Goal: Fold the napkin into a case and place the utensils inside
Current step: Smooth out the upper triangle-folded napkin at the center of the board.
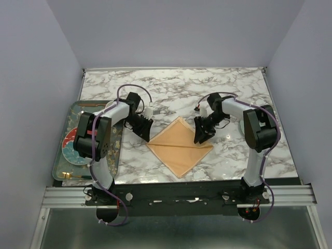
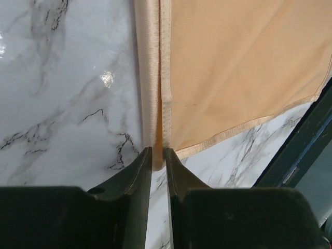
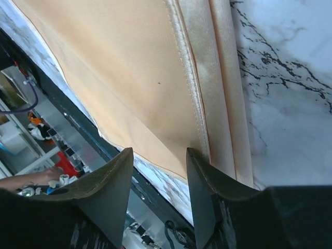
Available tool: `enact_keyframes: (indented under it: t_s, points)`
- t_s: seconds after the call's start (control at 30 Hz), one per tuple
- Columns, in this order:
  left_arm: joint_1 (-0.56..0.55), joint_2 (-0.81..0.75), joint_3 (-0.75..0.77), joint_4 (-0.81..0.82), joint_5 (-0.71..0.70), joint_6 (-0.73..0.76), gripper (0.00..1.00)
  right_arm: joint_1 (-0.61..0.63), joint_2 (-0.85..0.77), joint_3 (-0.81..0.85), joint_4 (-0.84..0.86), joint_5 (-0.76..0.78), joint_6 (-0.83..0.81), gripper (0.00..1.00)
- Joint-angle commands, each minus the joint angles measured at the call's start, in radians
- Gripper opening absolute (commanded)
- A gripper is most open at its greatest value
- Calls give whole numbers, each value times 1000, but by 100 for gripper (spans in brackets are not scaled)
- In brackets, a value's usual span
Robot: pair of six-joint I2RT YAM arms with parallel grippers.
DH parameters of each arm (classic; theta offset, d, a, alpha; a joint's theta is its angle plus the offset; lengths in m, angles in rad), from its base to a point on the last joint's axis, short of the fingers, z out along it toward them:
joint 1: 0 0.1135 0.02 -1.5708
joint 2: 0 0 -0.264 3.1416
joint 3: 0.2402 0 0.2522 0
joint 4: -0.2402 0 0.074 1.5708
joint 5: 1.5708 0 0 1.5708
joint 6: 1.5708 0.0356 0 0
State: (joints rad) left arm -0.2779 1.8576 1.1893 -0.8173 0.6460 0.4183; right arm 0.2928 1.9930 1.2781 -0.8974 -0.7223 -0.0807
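Peach-orange satin napkin [image 1: 179, 146] lies flat for folding: left jaws barely parted astride its hem, hold uncertain; right jaws open, empty.

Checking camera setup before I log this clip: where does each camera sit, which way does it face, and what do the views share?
Top external: above and behind the bases, looking down over the marble table; left arm, right arm and napkin show.
Left wrist: on the left arm, looking down past the left end effector, which is at the napkin's folded edge.
Right wrist: on the right arm, looking down past the open right end effector at the napkin's hem.
Shared: all three show napkin and marble table.
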Motion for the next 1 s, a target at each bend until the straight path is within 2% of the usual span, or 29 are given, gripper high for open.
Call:
enact_keyframes:
  t_s: [0.0,0.2,0.27,0.43,0.53,0.67,0.97]
  points:
    - [0,-74,39,33,12,-55,24,-4,-60,53,-17,17,-34,54]
    - [0,-107,56,33,37,-82,28,-4,-91,63,-17,-17,-45,53]
    - [0,-124,52,15,55,-70,33,-3,-100,37,-15,-67,-39,53]
    - [-27,-121,12,-32,228,-61,31,-1,-111,-34,14,-154,-18,53]
    - [-35,-75,-19,15,256,-122,29,-3,-82,-57,17,-148,-25,53]
    - [-37,21,-36,116,216,-187,27,-30,-21,-65,25,-109,-25,52]
    - [-35,120,-51,142,175,-223,24,-95,29,-36,-17,-106,-54,51]
